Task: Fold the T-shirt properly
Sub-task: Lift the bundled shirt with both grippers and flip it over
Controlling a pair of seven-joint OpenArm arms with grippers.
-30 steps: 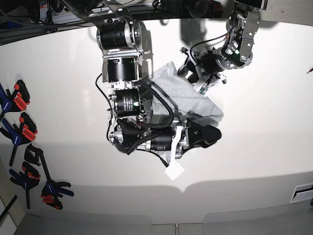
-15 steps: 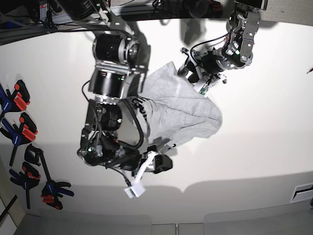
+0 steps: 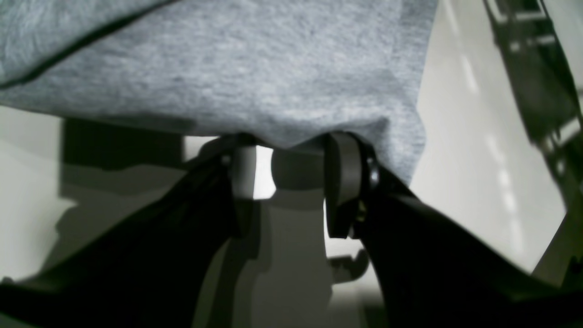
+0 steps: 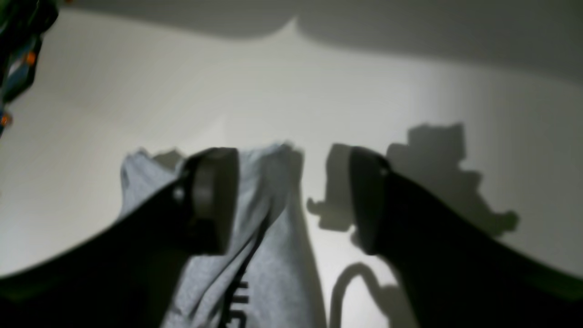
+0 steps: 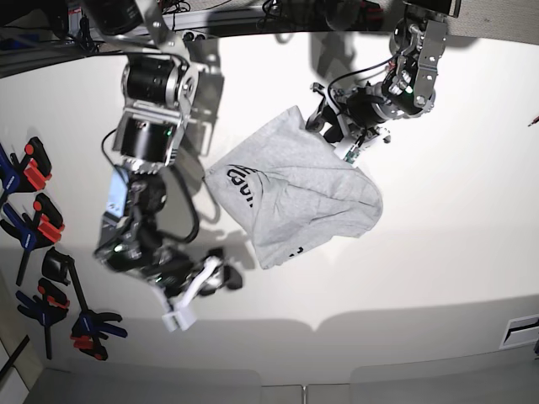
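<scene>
One garment: the T-shirt (image 5: 295, 198) is lying bunched and partly folded near the middle of the white table (image 5: 455, 227), closer to the far edge than the near one, black lettering showing on its left flap.
Left gripper: the left gripper (image 3: 291, 182) is sitting at the shirt's far corner, jaws partway apart with the grey hem draping over and between the fingertips (image 3: 342, 177); I cannot tell whether the cloth is actually being pinched.
Right gripper: the right gripper (image 4: 291, 200) is hovering high beside the shirt's near-left edge, jaws standing wide apart and gripping nothing, cloth lying under and beside one finger.
Edges: the shirt's outline is looking rounded and rumpled, its near edge lying well apart from the table's near edge.
Open room: bare surface is stretching around the shirt toward the base view's right edge and toward the near edge.
Left margin: clamps (image 5: 34, 227) are lying along the table's left edge, well apart from the shirt.
</scene>
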